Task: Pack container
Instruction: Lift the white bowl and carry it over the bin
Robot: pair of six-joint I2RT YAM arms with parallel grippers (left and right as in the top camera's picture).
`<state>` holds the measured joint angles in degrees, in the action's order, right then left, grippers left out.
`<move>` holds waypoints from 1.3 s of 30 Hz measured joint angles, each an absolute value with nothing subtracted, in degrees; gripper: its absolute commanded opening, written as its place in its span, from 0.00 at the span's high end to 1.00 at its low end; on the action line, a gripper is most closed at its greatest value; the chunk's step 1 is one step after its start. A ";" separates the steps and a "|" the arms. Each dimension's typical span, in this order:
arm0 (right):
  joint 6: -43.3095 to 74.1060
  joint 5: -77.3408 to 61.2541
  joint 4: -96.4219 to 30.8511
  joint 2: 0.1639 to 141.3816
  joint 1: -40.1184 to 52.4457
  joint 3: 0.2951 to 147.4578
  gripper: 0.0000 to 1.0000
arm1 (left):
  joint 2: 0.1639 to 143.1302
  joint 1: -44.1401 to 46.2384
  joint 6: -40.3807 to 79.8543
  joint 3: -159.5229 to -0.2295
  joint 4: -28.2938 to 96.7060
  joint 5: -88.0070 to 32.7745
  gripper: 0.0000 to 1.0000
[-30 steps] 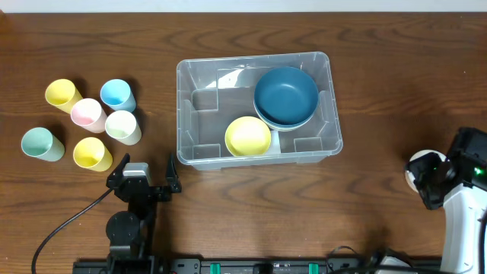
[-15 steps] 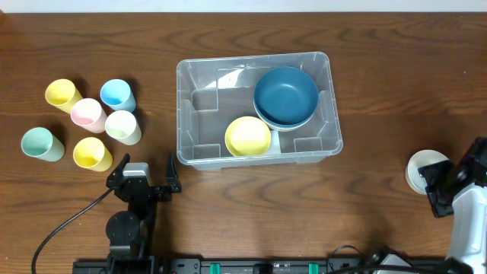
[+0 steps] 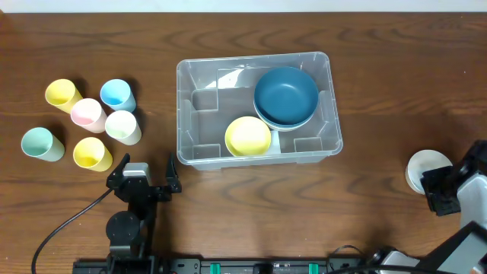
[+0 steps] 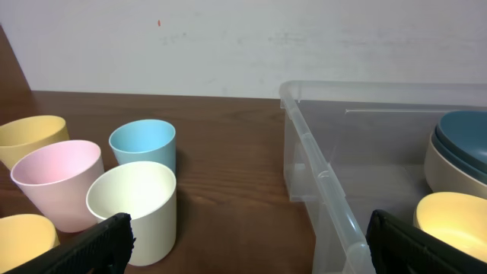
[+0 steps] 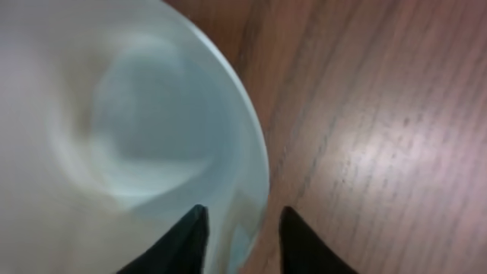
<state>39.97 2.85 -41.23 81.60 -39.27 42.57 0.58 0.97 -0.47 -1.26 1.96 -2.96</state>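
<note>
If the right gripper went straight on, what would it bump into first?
Most likely the white bowl: its rim sits between the right gripper's fingers, with the wooden table behind.

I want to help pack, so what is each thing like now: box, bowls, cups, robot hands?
container: upright, no lid, holding bowls
blue bowl: upright in the container, nested on a pale bowl
yellow bowl: upright in the container, empty
six cups: upright on the table, empty
white bowl: upright on the table, outside the container
left hand: open, empty
right hand: fingers astride the white bowl's rim, grip unclear
</note>
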 measured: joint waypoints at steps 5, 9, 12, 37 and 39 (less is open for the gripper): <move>39.44 2.33 -39.66 83.29 -39.48 42.54 0.99 | 0.58 0.97 -0.47 -1.26 1.96 -2.96 0.02; 39.20 0.95 -38.79 83.09 -39.48 42.59 0.99 | 0.58 0.97 -0.47 -1.26 1.96 -2.96 0.02; 38.17 -0.69 -37.15 83.09 -39.48 42.59 0.99 | 0.58 0.97 -0.49 -1.26 1.96 -2.96 0.02; 26.28 -21.23 -48.07 83.96 -20.05 72.69 0.99 | 0.58 0.97 -0.47 -1.26 1.96 -2.96 0.02; 24.69 -21.47 -50.43 83.96 -17.47 77.08 0.99 | 0.58 0.97 -0.47 -1.26 1.96 -2.96 0.02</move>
<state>24.69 -21.47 -50.43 83.96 -17.47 77.08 0.58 0.97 -0.47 -1.26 1.96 -2.96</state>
